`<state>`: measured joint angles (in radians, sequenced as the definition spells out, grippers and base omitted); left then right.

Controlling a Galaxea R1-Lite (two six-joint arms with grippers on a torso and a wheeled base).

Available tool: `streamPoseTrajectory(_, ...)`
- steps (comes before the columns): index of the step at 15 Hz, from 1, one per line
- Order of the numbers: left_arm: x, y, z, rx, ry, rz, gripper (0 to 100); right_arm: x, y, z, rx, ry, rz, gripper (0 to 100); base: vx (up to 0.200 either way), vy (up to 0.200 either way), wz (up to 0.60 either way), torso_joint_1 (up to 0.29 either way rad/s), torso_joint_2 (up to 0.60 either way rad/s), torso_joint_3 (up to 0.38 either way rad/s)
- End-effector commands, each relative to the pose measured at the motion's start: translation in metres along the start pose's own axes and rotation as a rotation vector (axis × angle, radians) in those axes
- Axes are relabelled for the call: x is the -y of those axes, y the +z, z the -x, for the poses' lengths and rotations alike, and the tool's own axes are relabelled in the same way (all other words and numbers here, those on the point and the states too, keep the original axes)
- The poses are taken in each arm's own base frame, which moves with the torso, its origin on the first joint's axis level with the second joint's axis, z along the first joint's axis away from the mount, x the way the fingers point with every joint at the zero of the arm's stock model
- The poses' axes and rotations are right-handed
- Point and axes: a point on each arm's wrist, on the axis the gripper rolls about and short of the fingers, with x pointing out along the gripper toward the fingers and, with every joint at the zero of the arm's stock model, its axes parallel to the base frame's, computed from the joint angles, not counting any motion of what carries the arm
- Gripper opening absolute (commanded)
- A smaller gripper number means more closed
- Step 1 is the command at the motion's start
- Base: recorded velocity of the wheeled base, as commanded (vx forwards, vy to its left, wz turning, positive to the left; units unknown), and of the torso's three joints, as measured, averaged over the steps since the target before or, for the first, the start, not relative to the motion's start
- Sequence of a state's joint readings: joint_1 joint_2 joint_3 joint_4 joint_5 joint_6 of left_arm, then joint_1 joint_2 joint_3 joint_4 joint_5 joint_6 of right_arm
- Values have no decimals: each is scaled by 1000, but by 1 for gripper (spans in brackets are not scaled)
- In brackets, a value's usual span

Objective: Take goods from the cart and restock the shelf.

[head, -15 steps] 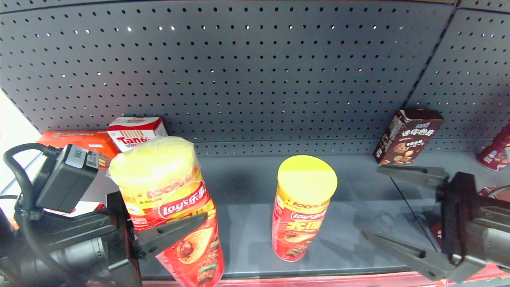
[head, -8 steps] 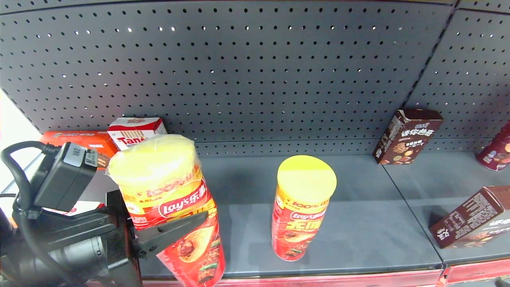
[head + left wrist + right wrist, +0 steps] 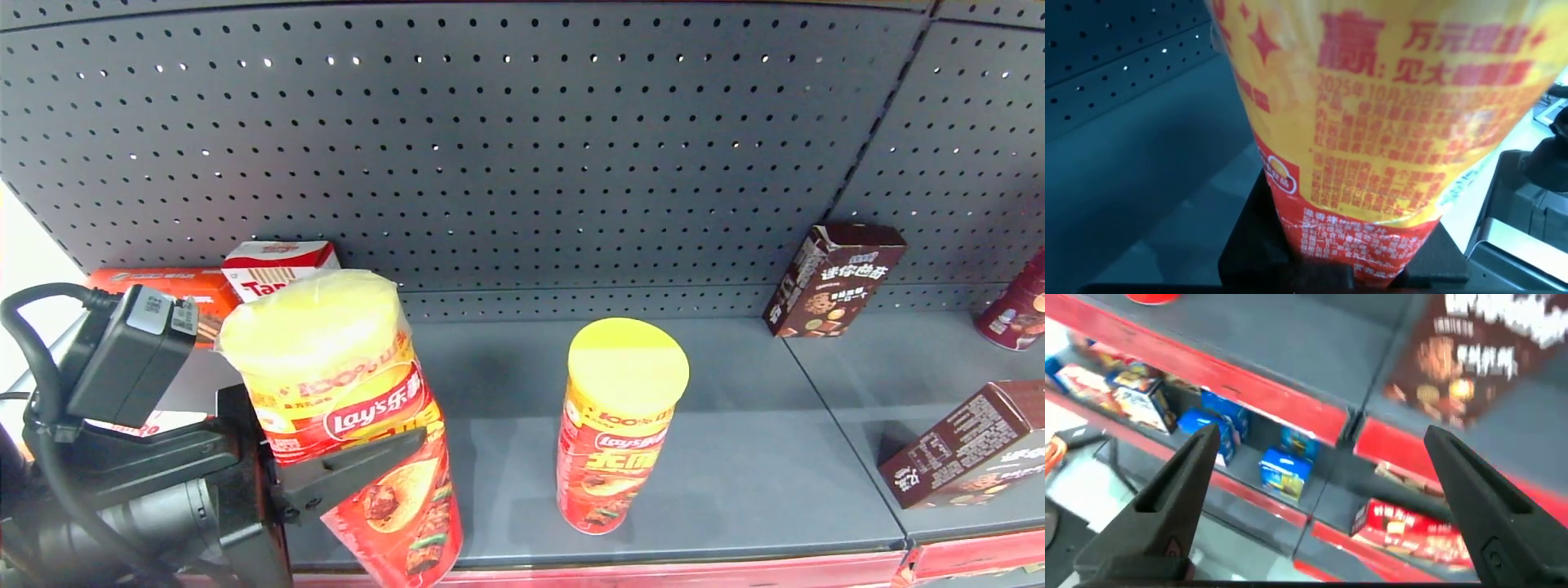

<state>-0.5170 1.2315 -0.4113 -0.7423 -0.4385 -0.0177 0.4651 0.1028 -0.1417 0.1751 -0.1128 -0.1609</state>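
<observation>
Two chip cans show: my left hand [image 3: 359,457] is clamped on the wrapped can [image 3: 351,392] at the shelf [image 3: 735,490] front edge, left side. The other can [image 3: 624,425] stands upright mid-shelf. My right hand [image 3: 1321,437] gapes wide, empty.

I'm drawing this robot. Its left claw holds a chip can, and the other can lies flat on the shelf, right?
Not quite. The left claw holds a chip can, but the other can stands upright on the shelf; the head view shows it.
</observation>
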Motion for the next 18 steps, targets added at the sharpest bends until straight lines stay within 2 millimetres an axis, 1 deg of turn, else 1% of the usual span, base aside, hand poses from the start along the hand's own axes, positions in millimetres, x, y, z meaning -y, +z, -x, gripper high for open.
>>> streamPoseTrajectory(1, 1, 0, -2, -2, -12, 1, 0, -5, -8, -3, -56, -134, -76, 100, 0, 0, 0, 0, 0, 0)
streamPoseTrajectory(2, 1, 1, -3, -3, -15, 0, 0, -6, -7, -5, -89, -202, -101, 100, 0, 0, 0, 0, 0, 0)
streamPoseTrajectory(3, 2, 0, -4, -4, -20, 1, 0, -7, -7, -6, -102, -251, -113, 100, 0, 0, 0, 0, 0, 0)
streamPoseTrajectory(4, 4, 0, -6, -8, -34, 1, 0, -9, -7, -4, -95, -339, -140, 100, 0, 0, 0, 0, 0, 0)
streamPoseTrajectory(7, 10, -3, -12, -27, -75, 3, 0, -9, -12, -7, -36, -431, -168, 100, 0, 0, 0, 0, 0, 0)
streamPoseTrajectory(10, 12, 0, -19, -31, -94, 3, 0, -9, -11, -9, 1, -419, -161, 100, 0, 0, 0, 0, 0, 0)
streamPoseTrajectory(13, 8, 21, -33, 26, -100, -21, 0, -9, -11, -9, 1, -409, -166, 100, 0, 0, 0, 0, 0, 0)
streamPoseTrajectory(14, 6, 25, -35, 33, -96, -23, 0, -9, -11, -9, 5, -382, -170, 100, 0, 0, 0, 0, 0, 0)
streamPoseTrajectory(15, 5, 24, -40, 17, -105, -17, 0, -12, -11, -11, 20, -271, -157, 100, 0, 0, 0, 0, 0, 0)
streamPoseTrajectory(17, 2, 20, -45, -3, -124, -8, 0, -15, -10, -11, 37, -121, -64, 100, 0, 0, 0, 0, 0, 0)
streamPoseTrajectory(18, 1, 19, -48, -8, -124, -7, 0, -15, -11, -11, 35, -133, -63, 100, 0, 0, 0, 0, 0, 0)
